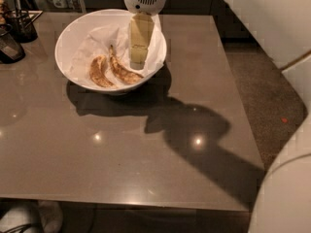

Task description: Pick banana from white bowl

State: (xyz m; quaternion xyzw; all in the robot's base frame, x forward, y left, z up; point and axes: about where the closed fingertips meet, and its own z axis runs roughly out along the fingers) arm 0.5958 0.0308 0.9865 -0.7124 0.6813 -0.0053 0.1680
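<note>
The white bowl (73, 30) stands at the back left of the grey table, lined with crumpled white paper. Two spotted bananas lie in it side by side. The banana (121, 69) is the longer, gently curved one on the right, with a thin dark stem pointing to the back. The shorter curled banana (98, 72) lies left of it. My gripper (137, 62) hangs over the right inside of the bowl, pointing down, just right of the banana and above the paper.
The grey table (146, 149) stretches forward and to the right of the bowl. Dark holders (19, 25) and a dark object (8, 47) stand at the far left edge. My white arm (286, 178) fills the right side.
</note>
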